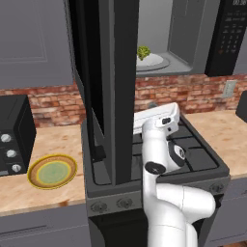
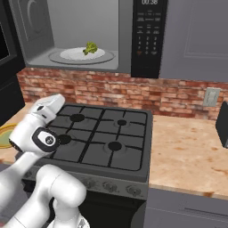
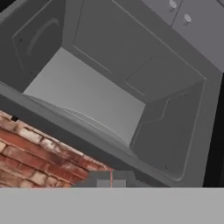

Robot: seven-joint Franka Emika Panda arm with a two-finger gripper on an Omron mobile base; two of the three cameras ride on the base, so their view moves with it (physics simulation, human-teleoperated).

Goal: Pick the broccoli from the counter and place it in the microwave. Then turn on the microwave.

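The microwave (image 2: 75,33) cavity stands open toward the near side above the stove (image 2: 100,136), while its swung-out door (image 1: 108,91) blocks the left approach.

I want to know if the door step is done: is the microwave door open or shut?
Open: the door swings out, and the broccoli shows on the turntable.

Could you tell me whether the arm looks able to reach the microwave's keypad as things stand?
Probably yes: the keypad sits right of the open cavity, nothing stands before it, and the microwave door swings away to the left, clear of it.
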